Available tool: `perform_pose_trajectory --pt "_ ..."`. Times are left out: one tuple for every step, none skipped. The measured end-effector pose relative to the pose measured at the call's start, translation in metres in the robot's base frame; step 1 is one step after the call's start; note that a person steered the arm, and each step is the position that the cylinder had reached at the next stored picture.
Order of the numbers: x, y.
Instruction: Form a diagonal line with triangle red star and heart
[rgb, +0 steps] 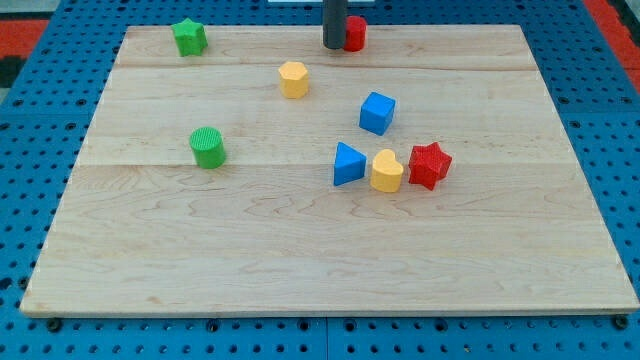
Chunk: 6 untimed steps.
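On the counter (300, 250), right of centre, the blue triangle (348, 164), yellow heart (386, 171) and red star (429, 165) sit in a touching row. No claw exists; my tip (334, 46) rests at the view's top, against a red block (354, 33).

— Do we have any writing to read here: a label, a brand, a number, a sign?
— None that we can make out. We see no print on the wooden board (300, 250), from upper left of the frame to lower right, and none on the coloured blocks or the blue pegboard (40, 150) around it
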<state>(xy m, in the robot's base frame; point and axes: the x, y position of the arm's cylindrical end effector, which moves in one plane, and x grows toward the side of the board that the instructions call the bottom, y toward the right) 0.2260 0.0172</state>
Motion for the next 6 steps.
perform_pose_trajectory --pt "0.0 0.0" --pt "0.0 0.003" --pt "0.0 0.003" --pt "0.029 -0.026" --pt "0.06 -0.004" --pt "0.081 0.022"
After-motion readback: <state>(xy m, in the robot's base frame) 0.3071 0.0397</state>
